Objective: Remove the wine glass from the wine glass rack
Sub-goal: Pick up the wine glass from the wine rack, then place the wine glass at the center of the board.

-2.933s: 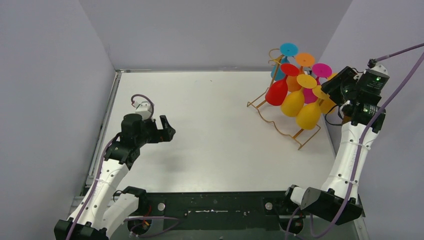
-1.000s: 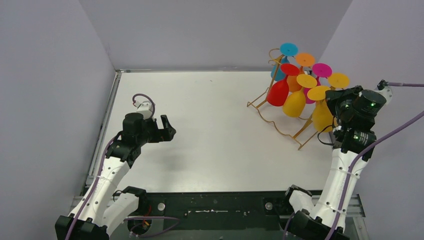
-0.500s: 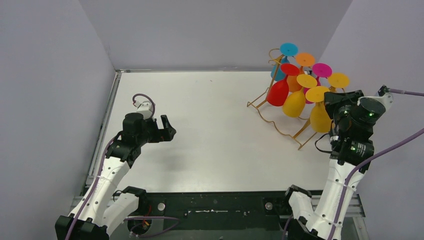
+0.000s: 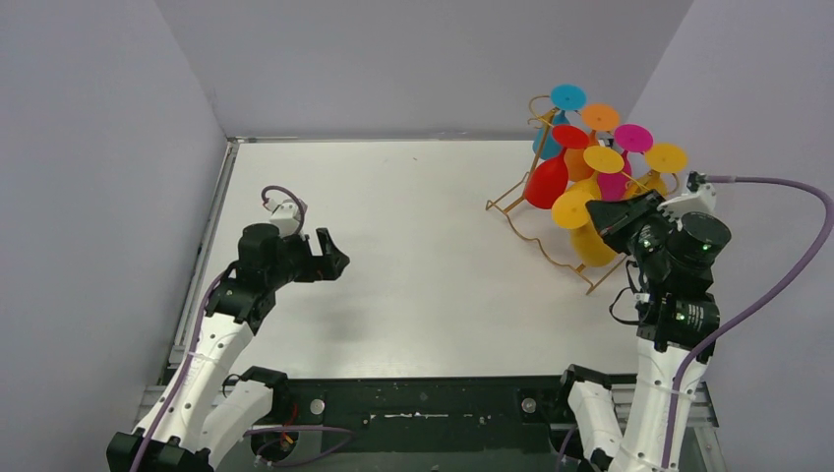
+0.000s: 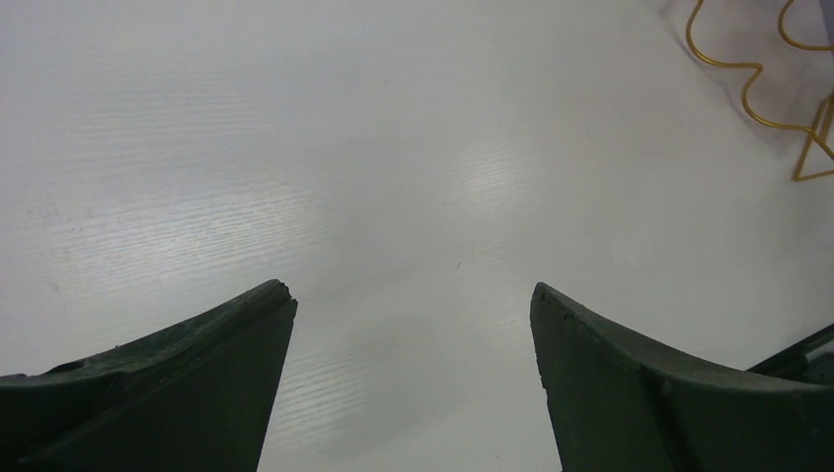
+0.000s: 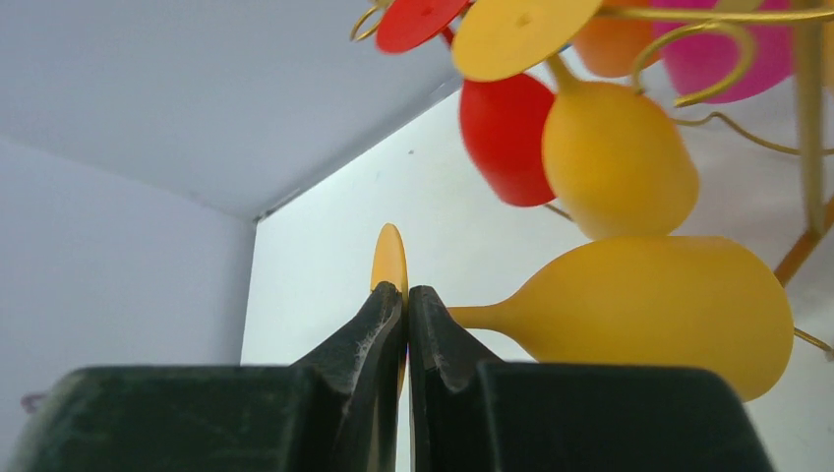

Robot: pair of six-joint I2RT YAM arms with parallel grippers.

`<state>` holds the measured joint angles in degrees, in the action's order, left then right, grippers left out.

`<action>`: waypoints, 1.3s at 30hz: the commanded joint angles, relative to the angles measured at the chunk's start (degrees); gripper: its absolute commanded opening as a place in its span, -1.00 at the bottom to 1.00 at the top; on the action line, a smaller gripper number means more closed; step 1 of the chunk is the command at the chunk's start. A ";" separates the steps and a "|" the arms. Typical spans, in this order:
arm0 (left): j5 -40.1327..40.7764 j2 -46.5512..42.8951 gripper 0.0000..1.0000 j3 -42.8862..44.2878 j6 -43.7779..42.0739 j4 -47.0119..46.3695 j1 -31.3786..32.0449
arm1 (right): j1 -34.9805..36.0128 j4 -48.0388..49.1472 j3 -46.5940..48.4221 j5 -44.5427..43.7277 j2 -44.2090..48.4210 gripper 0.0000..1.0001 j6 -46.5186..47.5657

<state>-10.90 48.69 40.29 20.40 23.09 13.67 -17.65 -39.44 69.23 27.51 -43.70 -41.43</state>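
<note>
Your right gripper (image 6: 405, 291) pinches the glass (image 6: 649, 310) by its foot; stem and bowl run rightward from the fingers (image 6: 369, 334). Left gripper (image 5: 411, 291), spread, is farther.

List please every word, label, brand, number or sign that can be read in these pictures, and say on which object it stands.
None: no view shows any readable text.
The yellow wine glass in the right pincer, the other glasses, the wine glass rack, the table and the left pincer are all plain, without letters or numbers.
</note>
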 commanded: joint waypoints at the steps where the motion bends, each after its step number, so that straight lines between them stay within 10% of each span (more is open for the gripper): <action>1: -10.29 -0.19 0.73 -0.13 -0.77 -4.85 0.04 | 3.38 4.60 -1.40 11.43 2.38 -1.00 5.61; 13: -36.23 -2.96 0.71 -10.83 20.86 -33.10 5.27 | 8.26 6.60 -7.27 28.32 6.91 -1.00 9.14; 23: -26.87 -3.45 0.70 -12.08 28.20 -43.62 21.35 | 10.19 4.72 -8.28 33.55 7.31 -1.00 11.20; 39: -16.57 1.81 0.62 -13.85 33.21 -54.98 25.59 | 16.84 4.55 -1.40 25.72 -5.42 -1.00 12.55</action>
<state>-30.39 49.54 26.26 51.70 -24.16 38.92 -5.65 -39.16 65.60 58.35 -47.03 -28.34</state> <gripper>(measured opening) 0.814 0.051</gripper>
